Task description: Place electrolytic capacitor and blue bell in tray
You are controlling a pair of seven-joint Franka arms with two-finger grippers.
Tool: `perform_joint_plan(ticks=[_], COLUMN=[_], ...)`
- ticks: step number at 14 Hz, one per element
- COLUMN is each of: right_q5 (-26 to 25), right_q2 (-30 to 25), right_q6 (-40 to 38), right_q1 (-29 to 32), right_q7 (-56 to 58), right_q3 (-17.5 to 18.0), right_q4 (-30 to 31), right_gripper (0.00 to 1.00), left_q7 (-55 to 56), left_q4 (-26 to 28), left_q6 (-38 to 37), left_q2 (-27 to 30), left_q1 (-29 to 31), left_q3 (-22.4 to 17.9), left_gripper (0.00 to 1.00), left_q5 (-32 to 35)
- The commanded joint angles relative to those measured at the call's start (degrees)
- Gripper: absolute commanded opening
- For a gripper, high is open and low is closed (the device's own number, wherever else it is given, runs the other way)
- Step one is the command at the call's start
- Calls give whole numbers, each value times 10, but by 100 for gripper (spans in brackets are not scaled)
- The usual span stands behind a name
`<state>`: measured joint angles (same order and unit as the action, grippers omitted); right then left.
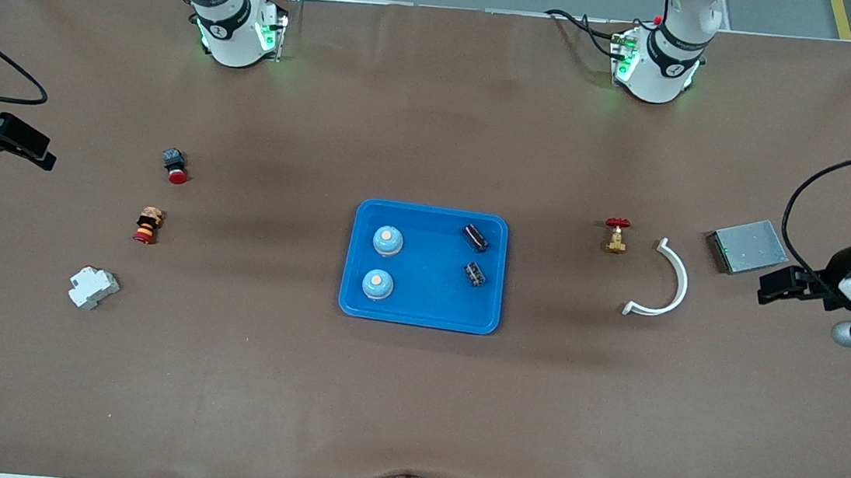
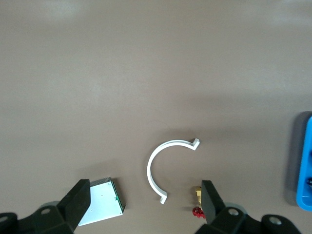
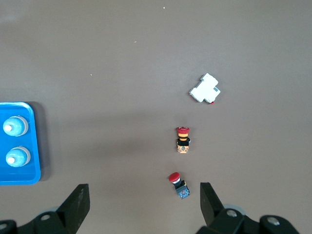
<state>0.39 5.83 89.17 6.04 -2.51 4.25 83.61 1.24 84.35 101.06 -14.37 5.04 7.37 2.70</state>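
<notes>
- On the brown table, seen from the front, the blue plastic tray [image 1: 419, 312] lies midway between the arms' ends; shallow, rectangular, with rounded corners and a raised rim.
- Inside it sit two pale blue dome-shaped bells [image 1: 388, 241] [image 1: 377, 284] toward the right arm's end, and two dark cylindrical capacitors [image 1: 476, 236] [image 1: 476, 274] toward the left arm's end.
- Only the front view shows all four together; the right wrist view catches the tray's edge [image 3: 19, 178] with both bells [image 3: 14, 126] [image 3: 17, 157], and the left wrist view just a sliver of tray [image 2: 306, 165].
- Toward the left arm's end lie one white curved plastic clip [image 1: 664, 284], one brass valve with a red handle [image 1: 616, 235], and one flat grey metal box [image 1: 749, 246].
- Toward the right arm's end lie two red-capped push buttons [image 1: 175, 165] [image 1: 148, 225] and one white blocky switch [image 1: 94, 287].
- Left gripper [image 2: 145, 204] hangs with fingers spread wide over the clip and box, holding nothing.
- Right gripper [image 3: 145, 202] hangs with fingers spread wide over the buttons, holding nothing.
</notes>
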Motion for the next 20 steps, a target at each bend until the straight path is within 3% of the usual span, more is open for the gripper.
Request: perform_joint_plan(ticks=[1,8,11,15,20], right_q5=[-5,-5,-6,-6,-6], right_q2=[-19,-23,-24,-25,-24], right_q6=[6,6,6,7,7], right_q1=[8,7,-22,-20,-22], right_q7=[8,7,7,7,7], right_q3=[7,7,-12,-12,-12], right_q4=[19,28,28,29,28], right_gripper=[100,100,100,100,100], left_q7=[-6,1,16,32,20], left_q4=[60,124,114,38,24], left_q6=[1,1,-2,-1,-1], left_q2=[67,159,166,132,133], left_q1=[-47,-48,-49,-53,-49], left_q3=[-53,-53,-52,-49,-53], left_gripper=[100,100,100,100,100], left_q5=[-23,-24,-25,-17,-21])
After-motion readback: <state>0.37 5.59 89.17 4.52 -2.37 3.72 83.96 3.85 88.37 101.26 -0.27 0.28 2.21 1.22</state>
